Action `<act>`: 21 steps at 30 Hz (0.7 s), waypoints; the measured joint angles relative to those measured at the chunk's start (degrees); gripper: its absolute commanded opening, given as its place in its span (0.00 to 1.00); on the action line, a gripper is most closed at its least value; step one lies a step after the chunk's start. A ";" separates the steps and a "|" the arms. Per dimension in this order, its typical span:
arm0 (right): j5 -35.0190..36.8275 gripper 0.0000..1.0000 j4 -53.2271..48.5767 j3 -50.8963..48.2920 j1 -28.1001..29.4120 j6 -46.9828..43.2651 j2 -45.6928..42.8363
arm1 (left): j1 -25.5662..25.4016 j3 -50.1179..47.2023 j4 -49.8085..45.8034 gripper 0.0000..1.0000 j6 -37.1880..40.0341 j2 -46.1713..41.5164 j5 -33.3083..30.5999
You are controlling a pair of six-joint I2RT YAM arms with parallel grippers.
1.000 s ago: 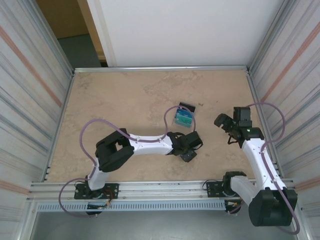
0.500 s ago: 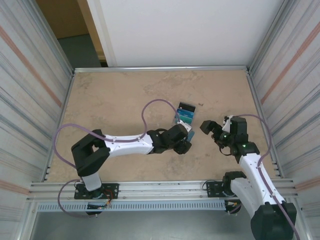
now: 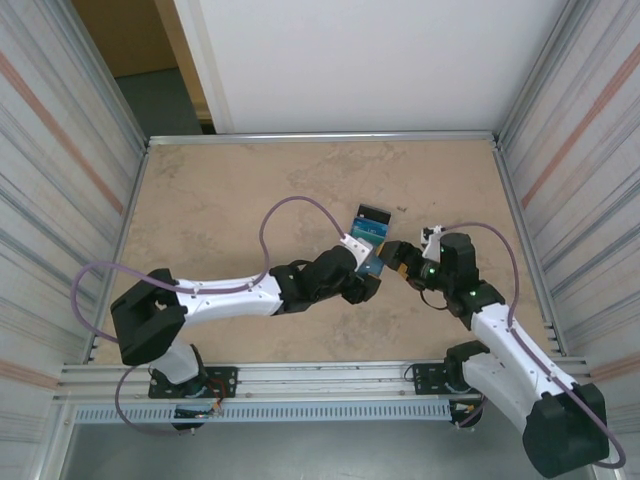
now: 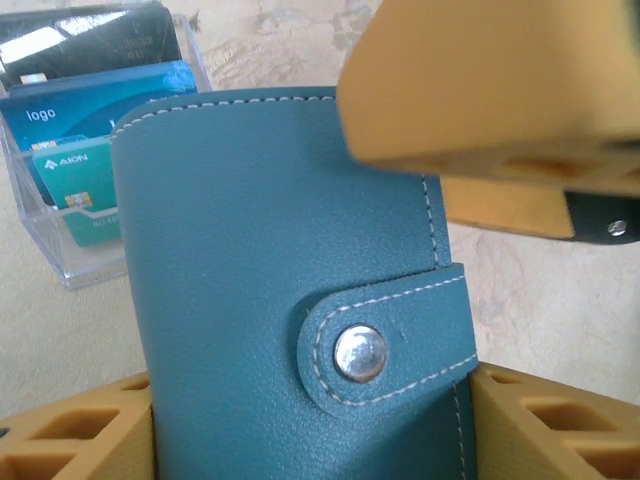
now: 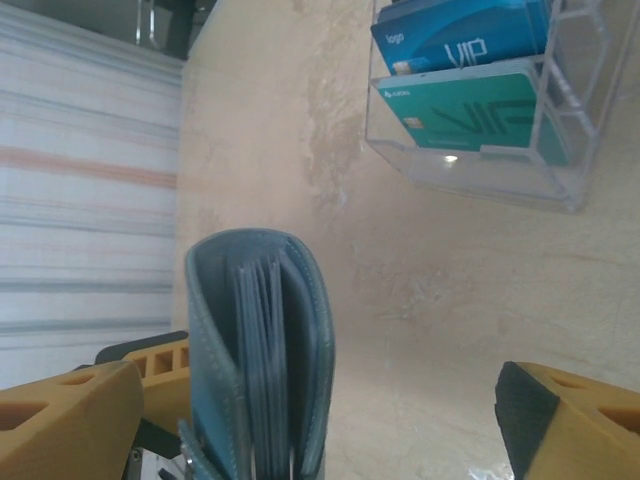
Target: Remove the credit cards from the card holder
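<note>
The card holder, a blue-teal wallet snapped shut with a silver stud, stands upright with my left gripper shut on its lower sides. In the top view the card holder sits mid-table between both arms. My right gripper is open and straddles the card holder edge-on, nearer its left finger. The inner sleeves show there. The credit cards, teal, blue and black, stand in a clear stand just behind. The right gripper's finger hangs over the wallet's top corner.
The clear stand with the cards sits right behind the two grippers. Corrugated metal walls close in the tan table on both sides, with a white panel at the back. The left arm's cable loops above the table.
My left arm has risen and moved slightly back, bringing the wallet up beside the stand. My right arm has swung left and its jaws now straddle the wallet.
</note>
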 measured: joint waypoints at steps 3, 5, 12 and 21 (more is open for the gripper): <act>-0.92 0.76 2.82 0.02 0.68 1.22 1.75 | 0.04 -0.50 1.01 0.65 0.02 -0.35 0.00; -1.25 0.70 4.37 0.13 1.18 2.01 2.78 | 0.04 -0.76 1.70 0.65 0.15 -0.35 0.00; -2.12 0.50 6.97 1.70 3.32 2.80 6.05 | 0.42 -1.70 2.97 0.66 0.44 -0.96 0.22; -1.97 0.11 8.52 4.28 5.64 2.69 10.25 | 1.64 -3.56 4.02 0.71 0.44 -2.69 0.15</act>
